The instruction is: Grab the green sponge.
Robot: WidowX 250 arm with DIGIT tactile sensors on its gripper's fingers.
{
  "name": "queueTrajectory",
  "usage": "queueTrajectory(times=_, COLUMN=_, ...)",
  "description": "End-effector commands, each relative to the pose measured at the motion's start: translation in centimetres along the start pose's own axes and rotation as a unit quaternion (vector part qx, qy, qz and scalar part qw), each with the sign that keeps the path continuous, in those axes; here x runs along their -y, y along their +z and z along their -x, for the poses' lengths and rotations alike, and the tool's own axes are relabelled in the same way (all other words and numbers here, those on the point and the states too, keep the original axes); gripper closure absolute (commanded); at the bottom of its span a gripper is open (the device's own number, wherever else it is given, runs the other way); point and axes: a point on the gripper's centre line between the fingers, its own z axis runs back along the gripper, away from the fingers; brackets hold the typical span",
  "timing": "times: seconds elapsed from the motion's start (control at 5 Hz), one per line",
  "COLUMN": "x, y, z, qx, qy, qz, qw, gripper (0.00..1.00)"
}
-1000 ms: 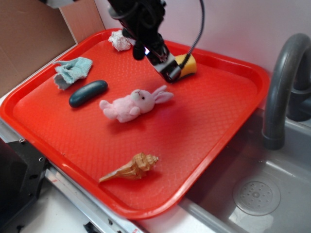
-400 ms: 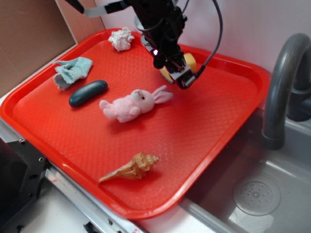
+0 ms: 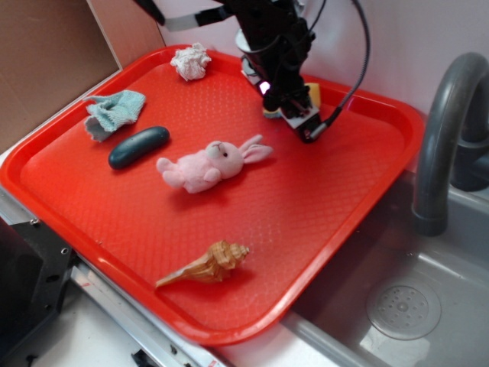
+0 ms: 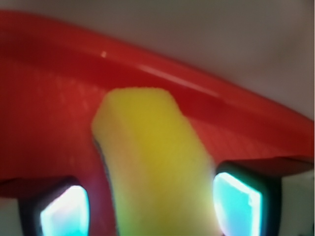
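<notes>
My gripper (image 4: 147, 206) stands spread, straddling the yellow sponge (image 4: 152, 162) at the red tray's (image 3: 367, 222) one o'clock corner; I judge a skewed descent could push the sponge against the rim.

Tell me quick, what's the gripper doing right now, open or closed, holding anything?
Gripper: open, fingers on either side of the yellow sponge, not yet clamped on it.
</notes>
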Motion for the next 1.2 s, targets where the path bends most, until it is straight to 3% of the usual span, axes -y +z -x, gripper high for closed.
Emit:
queueTrajectory(times=0.0, x=0.1, y=-0.6, z=-0.6, qx=0.002, qy=0.005, qz=-0.016, qw=1.000, gripper=1.00)
queueTrajectory(times=0.2, x=0.1, y=-0.4, z=-0.3, qx=0.000, qy=0.010, qz=-0.023, qw=1.000, gripper=1.00)
queueTrajectory(times=0.4, x=-0.2, y=2.7, z=0.5, qx=-0.016, qy=0.034, qz=-0.033, qw=0.999, gripper=1.00)
queueTrajectory(times=0.6, x=-1.4, y=7.9, z=2.1, qx=-0.054, qy=0.097, qz=-0.018, qw=0.994, gripper=1.00)
queueTrajectory(times=1.0, x=-2.7, y=16.4, z=8.1, qx=-0.084, qy=0.179, qz=0.109, qw=0.974, gripper=1.00)
